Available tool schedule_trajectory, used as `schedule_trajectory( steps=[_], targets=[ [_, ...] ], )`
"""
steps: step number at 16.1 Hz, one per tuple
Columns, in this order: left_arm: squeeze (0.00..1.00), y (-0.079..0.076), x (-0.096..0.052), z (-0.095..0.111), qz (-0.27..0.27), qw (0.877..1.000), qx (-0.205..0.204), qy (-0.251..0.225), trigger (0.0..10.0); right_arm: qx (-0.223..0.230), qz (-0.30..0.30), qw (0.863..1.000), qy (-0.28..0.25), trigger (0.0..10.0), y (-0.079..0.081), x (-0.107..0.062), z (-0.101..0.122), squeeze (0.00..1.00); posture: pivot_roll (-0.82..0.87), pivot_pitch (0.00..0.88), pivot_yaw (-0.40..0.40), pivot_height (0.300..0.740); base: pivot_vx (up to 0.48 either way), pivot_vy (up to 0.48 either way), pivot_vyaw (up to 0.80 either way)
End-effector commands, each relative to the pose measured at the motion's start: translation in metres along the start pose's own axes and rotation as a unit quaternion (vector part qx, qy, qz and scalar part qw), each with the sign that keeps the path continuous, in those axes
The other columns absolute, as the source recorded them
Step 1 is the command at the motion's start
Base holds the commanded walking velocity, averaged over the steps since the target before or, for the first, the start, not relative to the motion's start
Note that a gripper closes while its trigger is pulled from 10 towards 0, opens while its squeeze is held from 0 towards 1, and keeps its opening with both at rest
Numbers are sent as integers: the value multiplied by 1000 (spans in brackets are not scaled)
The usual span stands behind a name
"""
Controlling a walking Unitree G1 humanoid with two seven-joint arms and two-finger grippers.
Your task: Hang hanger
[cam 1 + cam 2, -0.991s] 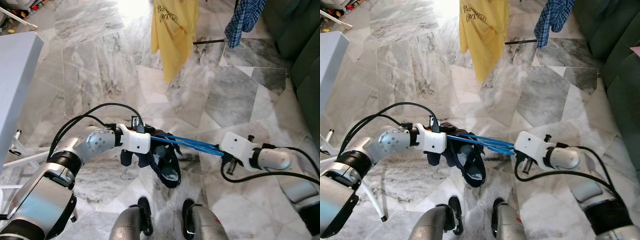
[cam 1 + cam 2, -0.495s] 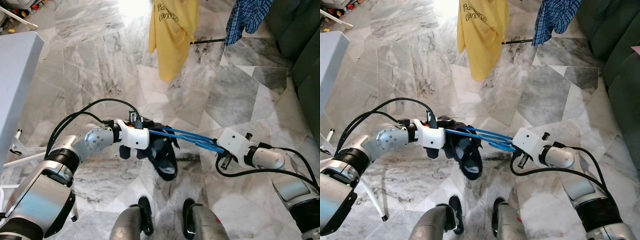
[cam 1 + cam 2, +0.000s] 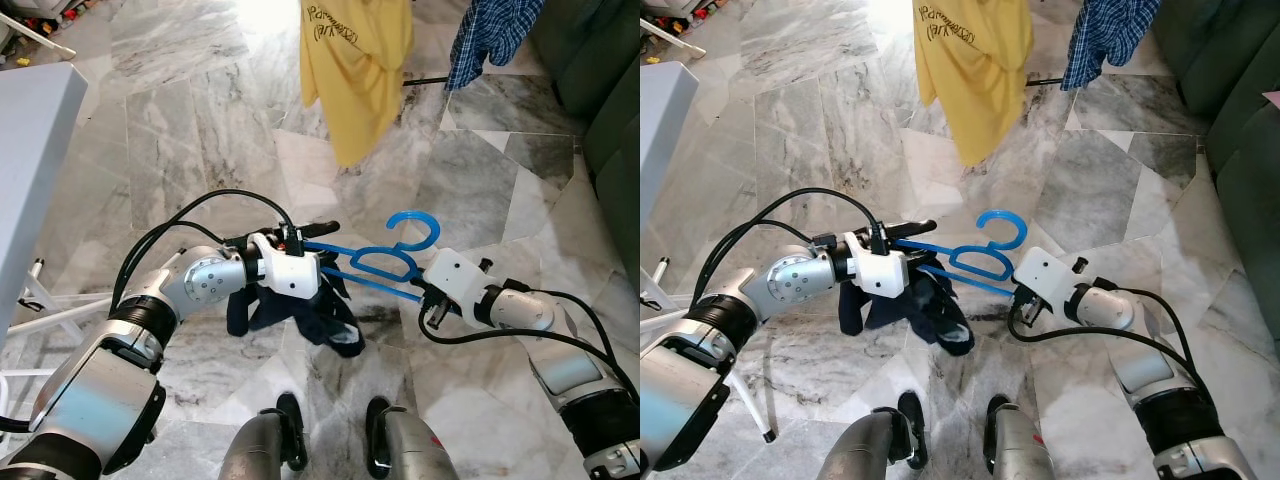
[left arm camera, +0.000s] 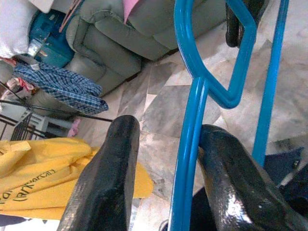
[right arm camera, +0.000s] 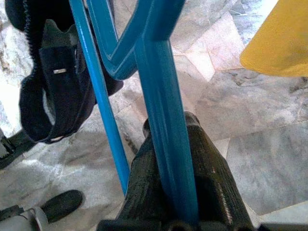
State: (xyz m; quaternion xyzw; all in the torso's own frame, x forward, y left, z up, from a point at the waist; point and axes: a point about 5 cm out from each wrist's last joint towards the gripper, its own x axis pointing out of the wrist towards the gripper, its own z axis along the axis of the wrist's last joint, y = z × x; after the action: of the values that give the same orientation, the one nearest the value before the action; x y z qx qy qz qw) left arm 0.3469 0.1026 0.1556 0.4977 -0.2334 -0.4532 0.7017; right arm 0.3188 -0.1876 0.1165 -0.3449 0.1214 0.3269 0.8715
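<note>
Robot's feet: at the bottom middle of the head view, on the marble floor.

Dark garment: a navy piece of clothing. It droops from the hanger, just above the feet, in the lower middle.

Blue hanger: the task's thing. It is in the middle of the head view, held up in the air between the two arms. Its hook points up, toward the top of the frame. It is not on any rail yet.

Left gripper: at the left end of the hanger. The jaws sit one on each side of the blue bar with a gap left over, so they look apart around it, not squeezed tight.

Right gripper: at the right end of the hanger. The blue bar runs right along one black finger. I cannot tell if the jaws are pressed on it.

Yellow shirt: hangs at the top middle, farther away.

Blue checked shirt: hangs at the top right, beside the yellow one.

Dark bar: low between the two shirts, likely part of the drying rack.

Sofa: grey-green, along the right edge.

Done so far: the garment is on the hanger and the hanger is lifted.

Left to do: I think the robot must go nearer the rack, raise the hook onto it, and let go.
</note>
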Motion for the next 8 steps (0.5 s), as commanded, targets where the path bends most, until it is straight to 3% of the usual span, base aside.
schedule_trajectory(
  steps=[1, 5, 8],
  targets=[
    [1000, 2, 2, 6, 1, 1000, 15, -24, 10000, -1, 7, 1000, -10, 0, 5, 3, 3, 0, -132, 303, 130, 740, 0, 0, 0],
    [1000, 8, 4, 8, 26, 999, 16, -32, 10000, 5, -1, 1000, -10, 0, 6, 6, 1, 0, -132, 302, 131, 740, 0, 0, 0],
    [1000, 18, 2, 5, 87, 996, -4, -20, 10000, 12, -26, 999, -15, 0, 5, 9, 1, 0, -129, 303, 133, 740, 0, 0, 0]
  ],
)
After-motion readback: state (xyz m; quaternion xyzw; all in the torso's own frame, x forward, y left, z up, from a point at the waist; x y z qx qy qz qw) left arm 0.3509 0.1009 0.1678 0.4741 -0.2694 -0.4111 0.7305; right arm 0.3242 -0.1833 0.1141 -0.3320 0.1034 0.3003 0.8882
